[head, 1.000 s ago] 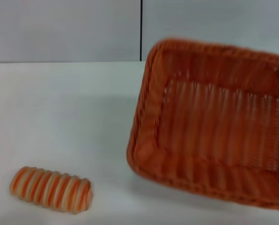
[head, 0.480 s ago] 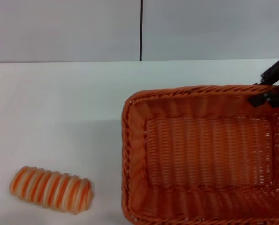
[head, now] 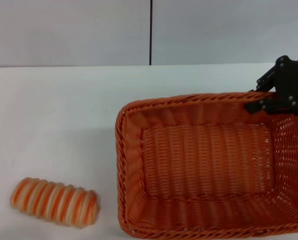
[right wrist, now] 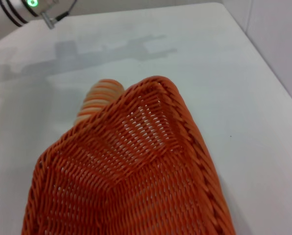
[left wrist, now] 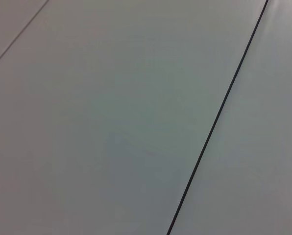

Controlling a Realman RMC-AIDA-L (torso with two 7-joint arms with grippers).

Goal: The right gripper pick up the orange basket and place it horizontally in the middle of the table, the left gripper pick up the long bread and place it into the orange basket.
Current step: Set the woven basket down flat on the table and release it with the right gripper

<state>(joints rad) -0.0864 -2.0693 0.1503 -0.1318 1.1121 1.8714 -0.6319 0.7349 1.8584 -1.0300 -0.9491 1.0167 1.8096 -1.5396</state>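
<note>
The orange basket point(head: 204, 165) is held nearly level and lengthwise just above the white table point(head: 54, 125), right of the middle, and nothing is in it. My right gripper point(head: 259, 104) is at the far right part of its braided rim, shut on that rim. The long bread point(head: 55, 202), cream with orange stripes, lies on the table at the near left, well apart from the basket. In the right wrist view a corner of the basket point(right wrist: 136, 171) fills the frame, with the bread point(right wrist: 99, 98) peeking out beyond it. My left gripper is out of view; its wrist camera faces a bare wall.
A grey wall with a dark vertical seam point(head: 150, 32) stands behind the table. Part of the left arm with a green light point(right wrist: 31, 6) hangs above the far side of the table in the right wrist view. White tabletop lies between bread and basket.
The basket has come down from a tilted, lifted pose to nearly level just above the table, then moved left with my right gripper on its rim. The bread has not moved.
</note>
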